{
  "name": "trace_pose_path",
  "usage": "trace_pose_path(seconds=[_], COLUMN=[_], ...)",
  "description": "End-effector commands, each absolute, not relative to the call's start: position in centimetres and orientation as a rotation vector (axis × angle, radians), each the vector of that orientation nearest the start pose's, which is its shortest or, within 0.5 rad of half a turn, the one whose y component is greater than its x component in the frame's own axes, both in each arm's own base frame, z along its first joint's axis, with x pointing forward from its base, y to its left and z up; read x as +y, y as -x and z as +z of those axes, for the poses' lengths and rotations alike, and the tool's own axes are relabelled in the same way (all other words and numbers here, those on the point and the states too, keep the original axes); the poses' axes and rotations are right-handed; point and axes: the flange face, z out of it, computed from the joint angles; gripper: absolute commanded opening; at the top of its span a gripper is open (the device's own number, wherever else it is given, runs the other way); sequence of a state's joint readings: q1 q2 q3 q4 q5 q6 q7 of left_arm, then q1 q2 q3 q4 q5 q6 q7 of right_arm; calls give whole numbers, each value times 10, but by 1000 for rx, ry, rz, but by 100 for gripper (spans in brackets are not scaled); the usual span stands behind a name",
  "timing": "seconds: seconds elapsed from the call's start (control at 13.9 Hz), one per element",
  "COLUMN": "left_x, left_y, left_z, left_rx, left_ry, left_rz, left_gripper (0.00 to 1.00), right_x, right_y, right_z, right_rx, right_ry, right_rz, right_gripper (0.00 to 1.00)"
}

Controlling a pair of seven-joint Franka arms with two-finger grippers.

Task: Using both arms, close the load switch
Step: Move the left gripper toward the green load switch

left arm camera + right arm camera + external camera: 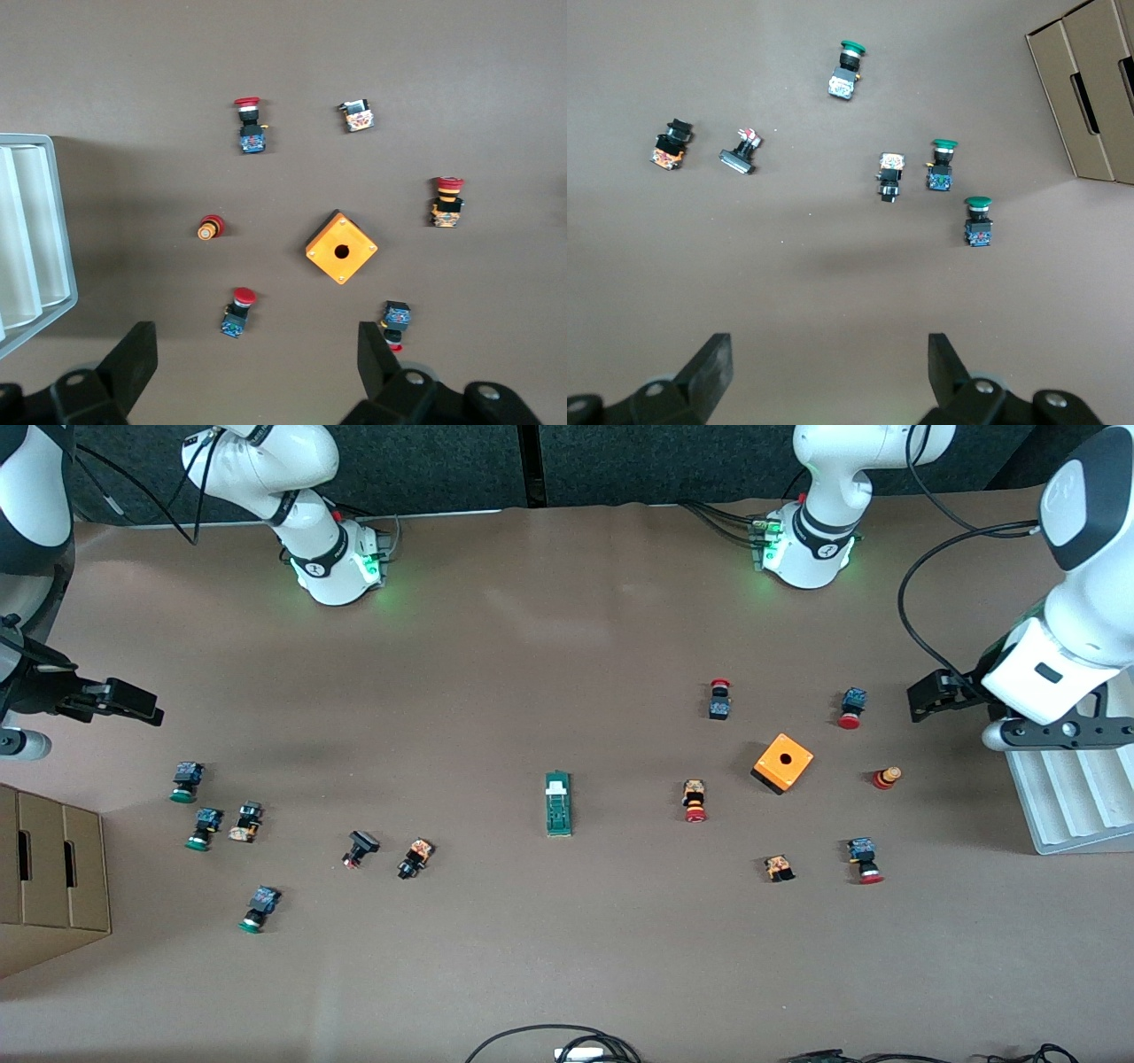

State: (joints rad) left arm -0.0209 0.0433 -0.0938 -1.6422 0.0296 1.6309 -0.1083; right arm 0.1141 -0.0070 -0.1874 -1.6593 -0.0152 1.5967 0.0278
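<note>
The load switch (pixel 558 804), a narrow dark-green rectangular block with a white piece at its end toward the robot bases, lies alone at mid-bench on the matte brown bench (pixel 549 646). At its 3 o'clock in the front view sits an orange cube box (pixel 783 763) with one round hole, ringed by six small push-button parts, mostly red-capped. At its 9 o'clock lie six more, three of them green-capped. No legible writing is visible.

The left pincer (pixel 257 359), black and spread, hovers empty near a white ribbed tray (pixel 1072 797). The right pincer (pixel 830 367), likewise spread and empty, hovers near a brown cardboard box (pixel 49 868).
</note>
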Motion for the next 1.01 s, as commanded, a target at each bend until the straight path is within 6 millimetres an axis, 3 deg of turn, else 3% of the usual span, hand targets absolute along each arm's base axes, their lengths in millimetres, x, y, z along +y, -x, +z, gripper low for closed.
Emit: trace_pose_path(seconds=[0.0,0.94], left_x=[-82,-207], left_y=[-557,-531], left_z=[583,589], left_rx=[-34,-245], left_ry=[3120,3117], left_rz=[62,31], left_gripper=[100,100], right_x=[-43,-43], right_y=[-555,-555], right_z=[593,593], right_rx=[156,156], right_ry=[3163,3165], right_rz=[71,71], right_gripper=[100,100])
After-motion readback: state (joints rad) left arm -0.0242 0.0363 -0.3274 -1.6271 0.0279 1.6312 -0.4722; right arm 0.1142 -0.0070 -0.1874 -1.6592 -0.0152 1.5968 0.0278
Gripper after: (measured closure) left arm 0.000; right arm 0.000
